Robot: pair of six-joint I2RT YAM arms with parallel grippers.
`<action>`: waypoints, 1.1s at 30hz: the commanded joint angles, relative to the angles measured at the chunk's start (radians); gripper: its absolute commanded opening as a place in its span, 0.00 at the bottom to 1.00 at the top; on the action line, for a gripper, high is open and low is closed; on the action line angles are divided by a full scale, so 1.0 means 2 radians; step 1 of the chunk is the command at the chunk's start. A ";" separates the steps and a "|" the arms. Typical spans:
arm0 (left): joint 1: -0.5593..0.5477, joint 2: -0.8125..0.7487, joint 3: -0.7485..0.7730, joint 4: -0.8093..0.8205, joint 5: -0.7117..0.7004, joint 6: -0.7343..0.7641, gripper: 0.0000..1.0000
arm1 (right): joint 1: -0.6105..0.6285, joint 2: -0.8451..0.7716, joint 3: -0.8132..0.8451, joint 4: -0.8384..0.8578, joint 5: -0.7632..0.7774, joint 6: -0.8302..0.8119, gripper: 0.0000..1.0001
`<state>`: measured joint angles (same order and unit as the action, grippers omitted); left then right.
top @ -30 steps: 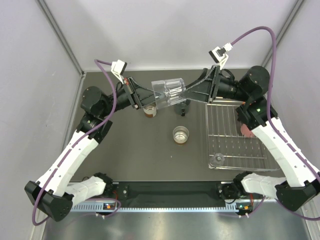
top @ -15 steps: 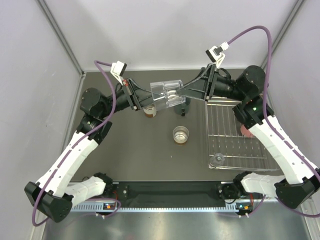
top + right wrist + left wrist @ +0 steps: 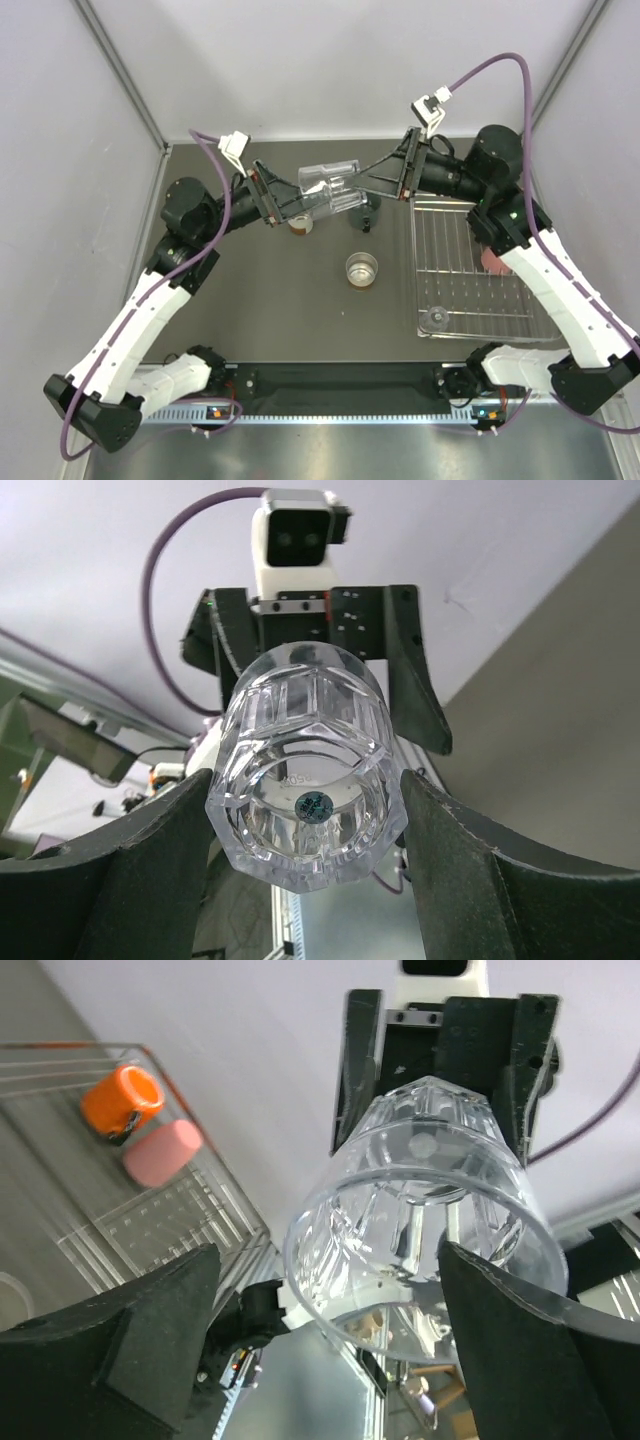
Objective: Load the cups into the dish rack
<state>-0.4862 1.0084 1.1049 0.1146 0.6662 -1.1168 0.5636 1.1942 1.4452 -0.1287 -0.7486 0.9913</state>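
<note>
A clear plastic cup [image 3: 333, 187] hangs on its side in the air over the back of the table, between both arms. My right gripper [image 3: 358, 190] is shut on its base end; in the right wrist view both fingers [image 3: 170, 850] press the cup's faceted base [image 3: 305, 805]. My left gripper [image 3: 316, 200] stands open around the rim end, and in the left wrist view its fingers [image 3: 150, 1340] sit clear of the cup's rim [image 3: 420, 1250]. The dish rack [image 3: 470, 300] lies at the right, holding a pink cup [image 3: 490, 260], a clear cup [image 3: 435, 318] and an orange cup [image 3: 122, 1098].
A steel cup [image 3: 362, 268] stands upright at the table's centre. Below the held cup a brownish cup [image 3: 300, 222] and a dark cup [image 3: 367, 215] stand on the table, partly hidden. Grey walls close in the back and both sides.
The right gripper closed on the clear cup's base, then the left gripper opened and let go of it. The cup has shifted slightly and tilted.
</note>
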 commanded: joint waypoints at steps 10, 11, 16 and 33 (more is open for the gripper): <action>0.001 -0.044 0.093 -0.431 -0.280 0.167 0.97 | -0.086 0.029 0.113 -0.367 0.258 -0.166 0.00; 0.002 -0.039 0.101 -0.458 -0.287 0.182 0.95 | -0.088 0.048 0.124 -0.393 0.289 -0.196 0.00; 0.001 -0.033 0.116 -0.483 -0.296 0.197 0.94 | -0.100 0.095 0.132 -0.478 0.471 -0.236 0.00; 0.001 -0.013 0.117 -0.479 -0.283 0.222 0.94 | -0.198 0.163 0.018 -0.393 0.516 -0.299 0.00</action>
<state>-0.4850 0.9676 1.3075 -0.8497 0.1036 -0.7036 0.1802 1.4952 1.4788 -1.0008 0.2672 0.4274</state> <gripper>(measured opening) 0.939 0.678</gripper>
